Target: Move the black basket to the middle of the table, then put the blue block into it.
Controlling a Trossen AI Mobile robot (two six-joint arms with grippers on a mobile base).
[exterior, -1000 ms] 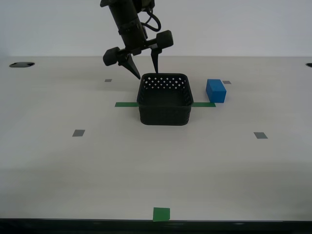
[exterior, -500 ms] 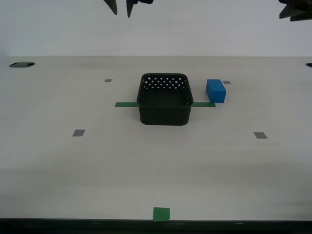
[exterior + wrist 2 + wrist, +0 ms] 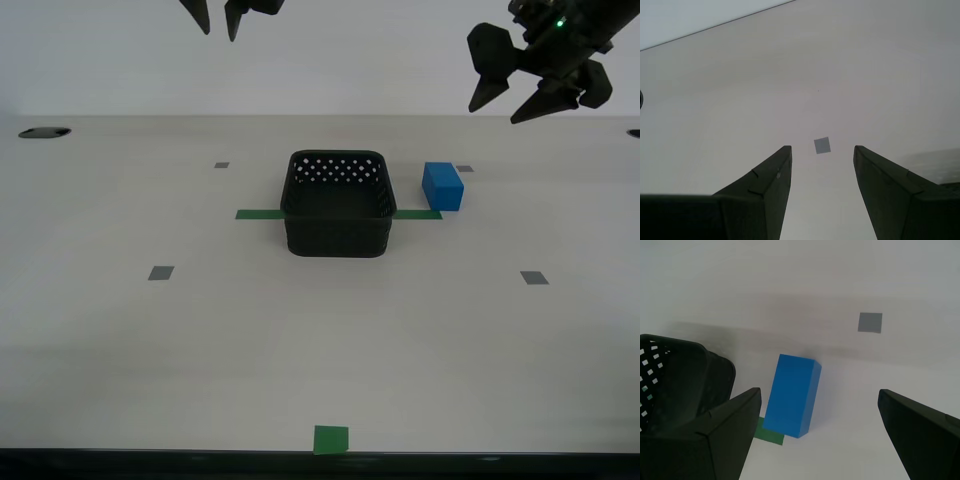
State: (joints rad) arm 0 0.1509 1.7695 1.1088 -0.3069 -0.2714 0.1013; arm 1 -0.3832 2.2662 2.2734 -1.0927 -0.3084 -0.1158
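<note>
The black basket [image 3: 337, 236] stands empty on the green tape line [image 3: 258, 214] in the middle of the table [image 3: 300, 340]. The blue block [image 3: 443, 186] lies on the table just off the basket's side, towards the exterior view's right. My first gripper [image 3: 500, 110] hangs open and empty high above and beyond the block. Its wrist view shows the block [image 3: 792, 395] between the open fingers [image 3: 725, 435], with the basket [image 3: 675, 380] beside it. My second gripper [image 3: 218, 30] is open and empty at the top of the exterior view's left. It [image 3: 821, 148] looks down on bare tabletop.
Small grey squares [image 3: 161, 272] [image 3: 534, 278] [image 3: 222, 165] mark the table, one [image 3: 465, 169] just behind the block. A green square [image 3: 331, 439] sits at the near edge. A dark hole [image 3: 45, 132] lies at the far corner on the exterior view's left.
My second gripper has risen from the basket's far rim to the top of the exterior view's left. My first gripper has come in from the exterior view's upper right towards the block.
</note>
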